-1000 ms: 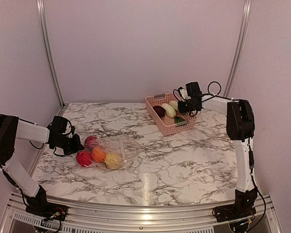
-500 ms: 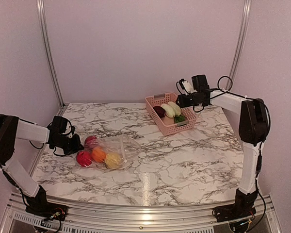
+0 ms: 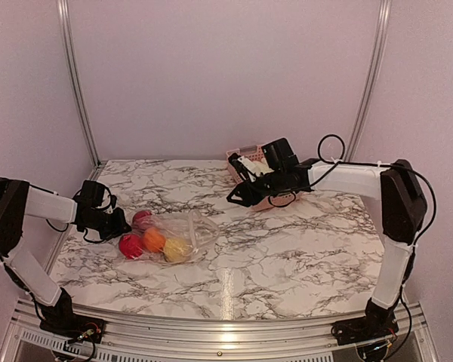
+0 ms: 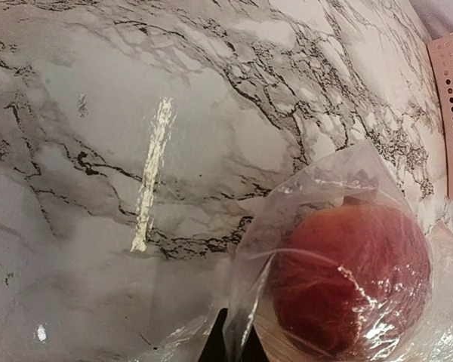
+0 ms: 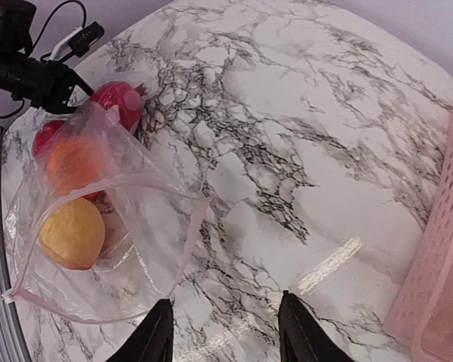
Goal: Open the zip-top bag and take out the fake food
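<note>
Only the right wrist view shows the zip-top bag [image 5: 140, 253] gaping, with the right claw [image 5: 226, 335] spread and empty; the left wrist view shows the left claw [image 4: 229, 348] pinching its film.

The zip-top bag [image 5: 128, 253] is clear, crinkly film — glossy; the desk [image 3: 287, 249] is smooth, shiny marble-look; the basket [image 5: 438, 253] is matt pink plastic.
</note>
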Tool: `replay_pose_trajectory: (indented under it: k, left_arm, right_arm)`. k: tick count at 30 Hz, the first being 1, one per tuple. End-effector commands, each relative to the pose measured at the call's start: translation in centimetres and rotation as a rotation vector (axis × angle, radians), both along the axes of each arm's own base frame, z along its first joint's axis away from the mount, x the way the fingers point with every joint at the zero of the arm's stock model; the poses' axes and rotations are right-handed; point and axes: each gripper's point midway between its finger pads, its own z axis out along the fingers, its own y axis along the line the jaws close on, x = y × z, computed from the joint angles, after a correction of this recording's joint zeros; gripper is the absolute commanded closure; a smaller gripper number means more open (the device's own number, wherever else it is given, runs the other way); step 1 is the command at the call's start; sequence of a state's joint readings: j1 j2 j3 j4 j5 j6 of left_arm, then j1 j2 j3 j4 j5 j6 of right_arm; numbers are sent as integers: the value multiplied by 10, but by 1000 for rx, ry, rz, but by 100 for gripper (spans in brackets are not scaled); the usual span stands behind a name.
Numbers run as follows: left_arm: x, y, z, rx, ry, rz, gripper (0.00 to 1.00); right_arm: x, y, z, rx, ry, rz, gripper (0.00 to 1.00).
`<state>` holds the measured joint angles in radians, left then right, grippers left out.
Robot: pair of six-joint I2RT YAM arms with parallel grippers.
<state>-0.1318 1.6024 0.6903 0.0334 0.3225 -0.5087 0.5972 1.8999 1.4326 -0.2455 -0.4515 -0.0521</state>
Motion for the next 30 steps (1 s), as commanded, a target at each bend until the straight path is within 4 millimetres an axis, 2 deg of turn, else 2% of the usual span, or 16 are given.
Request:
replay_pose_trajectory:
  k: [1, 8, 15, 19, 22, 27, 29, 30]
  left_arm:
    - [-5, 1, -8, -3, 20, -6, 100]
    - [-8, 1, -11, -2, 28, -14, 100]
    - [-7, 0, -12, -8, 28, -8, 100]
    - [-8, 0, -15, -15, 34, -6, 100]
    - [-9, 0, -15, -18, 34, 1, 100]
    - [-13, 0, -17, -26, 36, 11, 100]
    - [-15, 0, -18, -28, 35, 14, 100]
    - [-16, 0, -18, -28, 36, 16, 100]
  right_arm:
    - [-35, 38, 0, 50, 42, 123, 57]
    - [-65, 75, -20, 60, 103, 218, 62]
    - [-85, 101, -43, 54, 157, 295, 64]
    - [-96, 122, -45, 71, 198, 326, 64]
    - [-112, 141, -49, 51, 199, 375, 63]
    - [-135, 162, -55, 6, 205, 424, 58]
    - [-141, 168, -55, -28, 185, 433, 52]
    - [-143, 169, -55, -46, 176, 432, 45]
